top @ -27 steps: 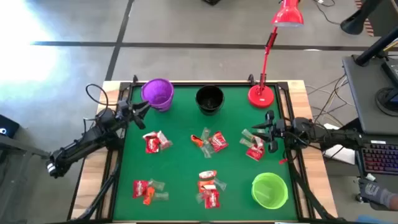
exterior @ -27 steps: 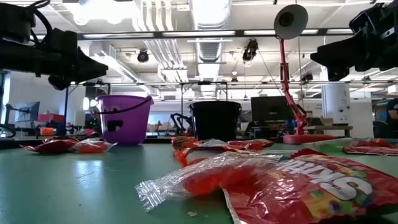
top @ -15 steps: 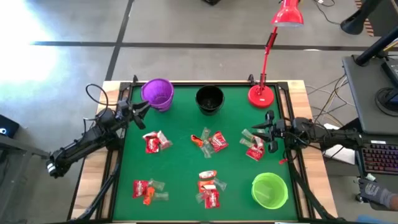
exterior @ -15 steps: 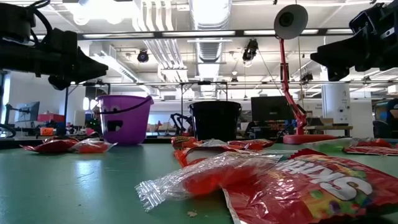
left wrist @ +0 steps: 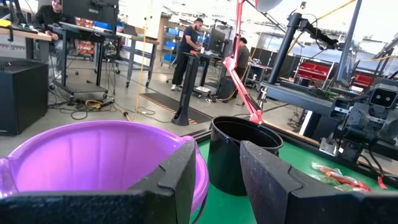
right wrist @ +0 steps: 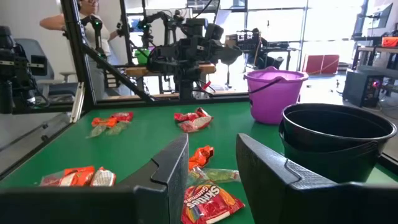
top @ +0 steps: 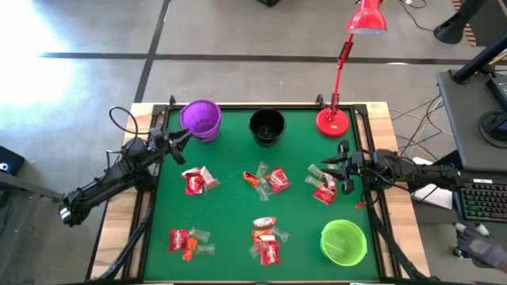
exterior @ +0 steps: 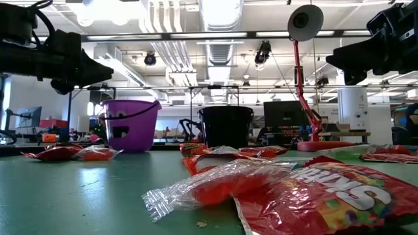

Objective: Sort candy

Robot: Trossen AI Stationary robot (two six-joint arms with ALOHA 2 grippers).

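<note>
Nothing sorted yet, I'd say: the candy (top: 268, 180) lies in five small heaps across the green table (top: 230, 206), and I see none inside the three cups, purple (top: 200, 119), black (top: 267, 127) and green (top: 343, 242). My left gripper (top: 181, 136) hovers beside the purple cup, my right gripper (top: 329, 166) over the right-hand heap, both with jaws apart and empty.

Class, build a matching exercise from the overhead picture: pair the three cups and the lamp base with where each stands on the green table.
Things:
1. purple cup
2. black cup
3. green cup
4. red lamp base

Places:
A. near right corner
B. far edge, middle
C. far right corner
D. far left corner

Pairs: 1-D, 2-B, 3-A, 4-C
</note>
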